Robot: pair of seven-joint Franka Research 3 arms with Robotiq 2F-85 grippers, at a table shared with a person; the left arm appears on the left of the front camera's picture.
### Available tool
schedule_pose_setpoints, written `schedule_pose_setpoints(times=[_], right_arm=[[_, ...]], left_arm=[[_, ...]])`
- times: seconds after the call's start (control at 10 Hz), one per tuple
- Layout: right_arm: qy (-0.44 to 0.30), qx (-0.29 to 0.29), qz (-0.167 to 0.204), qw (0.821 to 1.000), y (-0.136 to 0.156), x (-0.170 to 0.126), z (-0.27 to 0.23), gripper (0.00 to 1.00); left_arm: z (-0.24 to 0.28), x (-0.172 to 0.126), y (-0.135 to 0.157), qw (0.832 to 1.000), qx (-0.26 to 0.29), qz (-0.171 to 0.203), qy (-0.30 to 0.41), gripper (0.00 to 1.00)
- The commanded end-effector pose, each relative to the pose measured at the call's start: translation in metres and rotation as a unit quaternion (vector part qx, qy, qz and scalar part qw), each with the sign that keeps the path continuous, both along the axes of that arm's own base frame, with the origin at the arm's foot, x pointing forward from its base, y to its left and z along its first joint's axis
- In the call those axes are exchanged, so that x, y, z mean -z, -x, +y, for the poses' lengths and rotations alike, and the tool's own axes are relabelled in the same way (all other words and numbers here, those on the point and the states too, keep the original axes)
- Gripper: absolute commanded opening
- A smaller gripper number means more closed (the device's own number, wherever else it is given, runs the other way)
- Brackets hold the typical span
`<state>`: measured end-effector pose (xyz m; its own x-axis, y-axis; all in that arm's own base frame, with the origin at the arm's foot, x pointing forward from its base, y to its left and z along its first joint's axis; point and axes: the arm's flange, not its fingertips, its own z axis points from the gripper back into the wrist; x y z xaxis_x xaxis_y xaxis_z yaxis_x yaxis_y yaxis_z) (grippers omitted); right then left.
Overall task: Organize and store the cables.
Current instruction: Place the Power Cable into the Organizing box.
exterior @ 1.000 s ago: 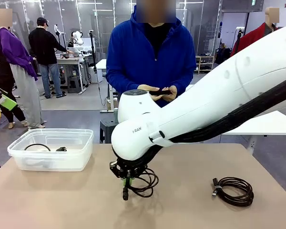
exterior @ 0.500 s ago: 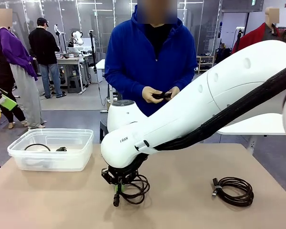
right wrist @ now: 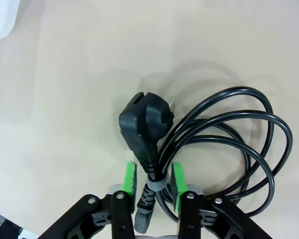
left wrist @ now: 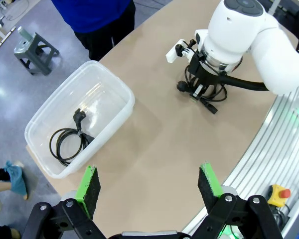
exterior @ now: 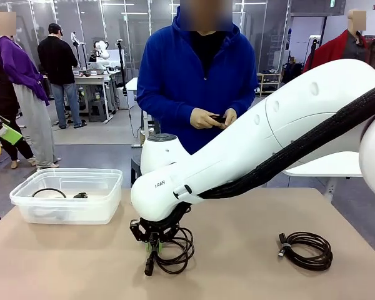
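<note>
My right gripper (exterior: 151, 247) hangs low over the middle of the table, its green pads opening around a coiled black cable (exterior: 174, 251) just behind the plug. In the right wrist view the pads (right wrist: 131, 180) stand apart on either side of the tied neck of that cable (right wrist: 224, 134), and the plug points away. The left wrist view looks down on the same gripper (left wrist: 198, 92) and coil (left wrist: 209, 94). Another coiled cable (exterior: 306, 250) lies at the table's right. A third cable (left wrist: 67, 142) rests in the clear tub (left wrist: 124, 99). My left gripper (left wrist: 149, 186) is open, high above the table.
The clear plastic tub (exterior: 65, 212) stands at the table's left, with its cable (exterior: 49, 192) inside. A person in a blue hoodie stands at the far side, both hands (exterior: 206, 119) on a small black object. A grey stool (left wrist: 35, 47) stands on the floor beyond the table.
My right arm has carried the coiled cable leftwards, toward the tub, staying low over the table. The person's hands have shifted slightly. The coil at the right has not moved.
</note>
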<state>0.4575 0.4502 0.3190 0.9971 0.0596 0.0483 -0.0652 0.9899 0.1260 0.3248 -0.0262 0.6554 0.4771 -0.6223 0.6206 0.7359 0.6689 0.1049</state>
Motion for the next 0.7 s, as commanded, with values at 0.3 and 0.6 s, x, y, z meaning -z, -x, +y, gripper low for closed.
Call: schedule_pose_setpoints(times=[0.3,0.6], right_arm=[[-0.004,-0.003,-0.047,0.999,0.019,-0.034,-0.015,1.00],[-0.034,-0.048,-0.057,0.997,0.029,-0.078,-0.052,1.00]], left_arm=[[0.001,0.000,0.000,1.000,0.002,0.003,-0.008,1.00],[0.001,0.000,0.000,1.000,0.002,0.003,-0.008,1.00]])
